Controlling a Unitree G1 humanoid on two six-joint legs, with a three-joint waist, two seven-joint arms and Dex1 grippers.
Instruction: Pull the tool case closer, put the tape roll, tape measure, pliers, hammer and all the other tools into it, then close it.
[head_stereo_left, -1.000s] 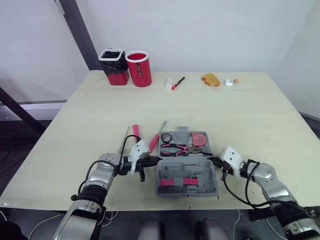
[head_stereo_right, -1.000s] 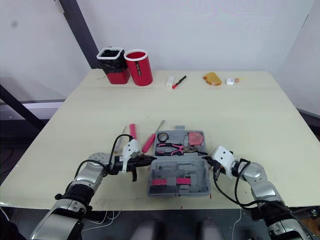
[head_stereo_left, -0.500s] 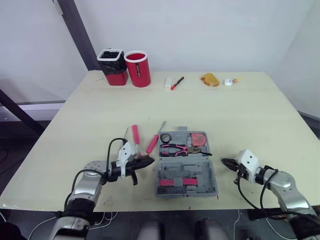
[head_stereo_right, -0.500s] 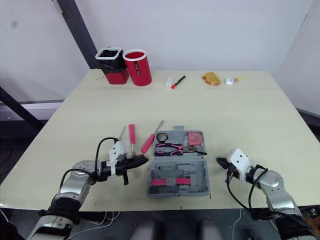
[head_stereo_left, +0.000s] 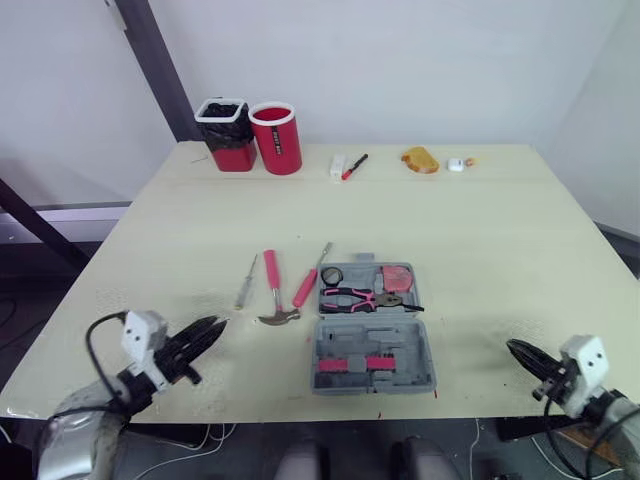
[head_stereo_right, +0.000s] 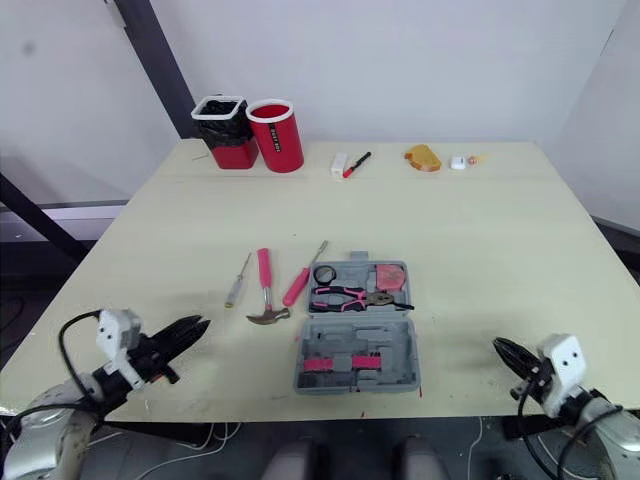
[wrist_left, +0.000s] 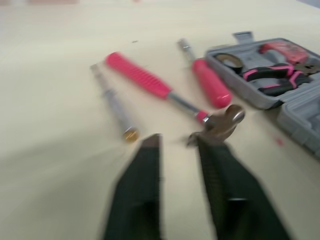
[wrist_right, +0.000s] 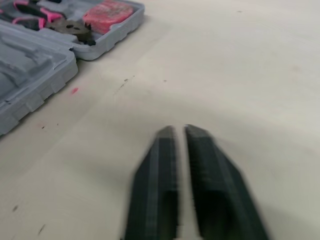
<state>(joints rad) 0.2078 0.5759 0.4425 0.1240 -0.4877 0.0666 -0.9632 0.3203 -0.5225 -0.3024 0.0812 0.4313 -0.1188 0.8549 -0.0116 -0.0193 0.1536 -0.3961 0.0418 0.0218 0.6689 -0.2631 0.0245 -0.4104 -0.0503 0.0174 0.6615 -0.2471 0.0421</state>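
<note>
Loading stage, lower centre: hammer (head_stereo_left: 273, 285) beside open tool case (head_stereo_left: 374, 345) is probably to be grasped next by spread left gripper (head_stereo_left: 213, 325); right gripper (head_stereo_left: 512, 348) pressed together.

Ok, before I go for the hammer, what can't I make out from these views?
- Orange object at the back: head views, too small to identify.
- Black-lined bin: contents dark and too small in the head views.
- Tool case, front half: pink pieces in its slots too small to name in the head views; both wrist views cut it off at an edge.
- Thin metal tool left of the hammer: type unclear.
</note>
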